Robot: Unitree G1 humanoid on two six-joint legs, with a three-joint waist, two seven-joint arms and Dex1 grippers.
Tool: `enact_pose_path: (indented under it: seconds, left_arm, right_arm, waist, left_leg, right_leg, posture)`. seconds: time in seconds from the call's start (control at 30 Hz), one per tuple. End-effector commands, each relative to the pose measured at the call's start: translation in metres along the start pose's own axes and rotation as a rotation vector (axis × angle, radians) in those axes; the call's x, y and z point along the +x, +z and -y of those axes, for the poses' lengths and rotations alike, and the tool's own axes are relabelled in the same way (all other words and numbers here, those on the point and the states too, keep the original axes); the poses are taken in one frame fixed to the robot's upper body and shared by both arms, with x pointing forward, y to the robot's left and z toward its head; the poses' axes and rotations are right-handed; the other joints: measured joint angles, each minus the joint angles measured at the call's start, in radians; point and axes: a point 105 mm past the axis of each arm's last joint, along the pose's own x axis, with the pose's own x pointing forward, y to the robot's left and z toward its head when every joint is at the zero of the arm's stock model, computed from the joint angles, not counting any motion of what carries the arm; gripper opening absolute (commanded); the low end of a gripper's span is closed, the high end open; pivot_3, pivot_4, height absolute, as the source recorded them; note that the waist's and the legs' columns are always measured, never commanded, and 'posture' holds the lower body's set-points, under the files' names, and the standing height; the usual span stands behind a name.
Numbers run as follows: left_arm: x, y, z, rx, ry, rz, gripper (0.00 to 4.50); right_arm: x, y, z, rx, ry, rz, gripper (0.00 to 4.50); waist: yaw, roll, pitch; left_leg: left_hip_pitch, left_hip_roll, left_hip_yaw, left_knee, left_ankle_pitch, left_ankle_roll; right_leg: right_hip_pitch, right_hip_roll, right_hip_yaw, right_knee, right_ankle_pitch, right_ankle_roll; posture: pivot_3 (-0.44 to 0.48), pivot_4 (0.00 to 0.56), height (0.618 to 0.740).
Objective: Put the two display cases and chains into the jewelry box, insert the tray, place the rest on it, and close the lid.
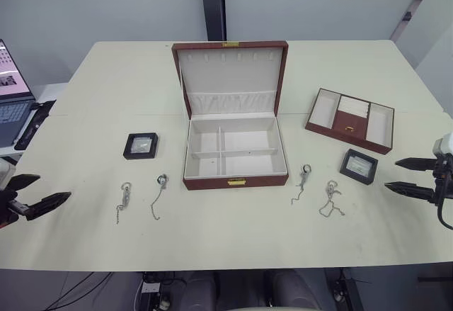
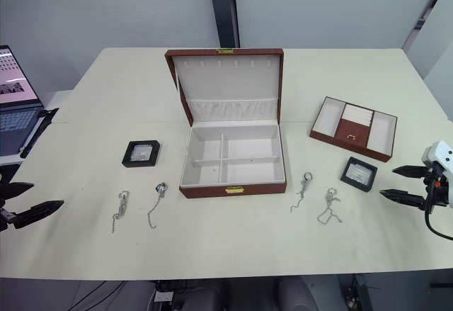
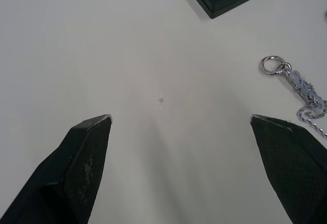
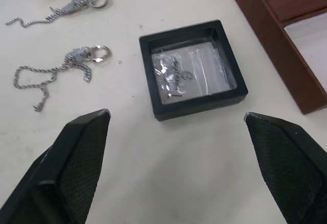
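Observation:
The jewelry box stands open mid-table, its lid upright and its cream compartments bare. One display case lies to its left, the other display case to its right. Two chains lie front left, two more chains front right. The tray rests at the right, behind the right case. My left gripper hovers open at the table's left edge. My right gripper is open, just right of the right display case.
A laptop and a black object sit on a side surface beyond the table's left edge. Bare tabletop stretches along the front, between the chains and the near edge.

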Motion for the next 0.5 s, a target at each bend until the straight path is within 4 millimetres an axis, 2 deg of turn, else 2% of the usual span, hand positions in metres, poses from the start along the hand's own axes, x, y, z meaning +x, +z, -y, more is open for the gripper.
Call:
enact_pose_path:
  seconds: [0.03, 0.27, 0.37, 0.5]
  left_arm:
    - [-0.008, 0.008, 0.008, 0.005, 0.017, 0.083, 4.5]
    - [-0.006, 0.009, 0.04, -0.076, 0.091, 0.254, 4.5]
    - [-0.001, 0.004, 0.056, -0.117, 0.118, 0.287, 4.5]
    - [0.013, -0.008, 0.077, -0.175, 0.152, 0.298, 4.5]
  right_arm:
    - [-0.001, 0.041, -0.012, -0.065, 0.043, 0.143, 4.47]
    - [0.044, 0.112, -0.076, -0.217, 0.301, 0.366, 4.47]
    - [0.057, 0.13, -0.096, -0.265, 0.38, 0.418, 4.47]
    - [0.07, 0.144, -0.115, -0.309, 0.457, 0.458, 4.47]
  waist:
    - [-0.003, 0.0, 0.0]
    - [-0.012, 0.0, 0.0]
    - [-0.008, -0.002, -0.001]
    - [0.003, -0.002, -0.001]
  left_leg:
    - [0.0, 0.0, 0.0, 0.0, 0.0, 0.0]
    - [0.0, 0.001, -0.003, 0.001, 0.0, 0.0]
    - [-0.001, 0.0, -0.004, 0.001, 0.0, 0.0]
    - [-0.001, 0.0, -0.004, 0.001, 0.0, 0.0]
  right_leg:
    - [0.0, 0.0, 0.0, 0.0, 0.0, 0.0]
    - [0.001, 0.0, 0.0, 0.001, 0.0, 0.0]
    - [0.001, 0.0, 0.0, 0.0, 0.0, 0.0]
    - [0.002, 0.0, 0.0, -0.001, 0.0, 0.0]
  posture:
    - [0.0, 0.15, 0.74]
    - [0.0, 0.15, 0.74]
    - [0.0, 0.15, 0.74]
    - [0.0, 0.15, 0.74]
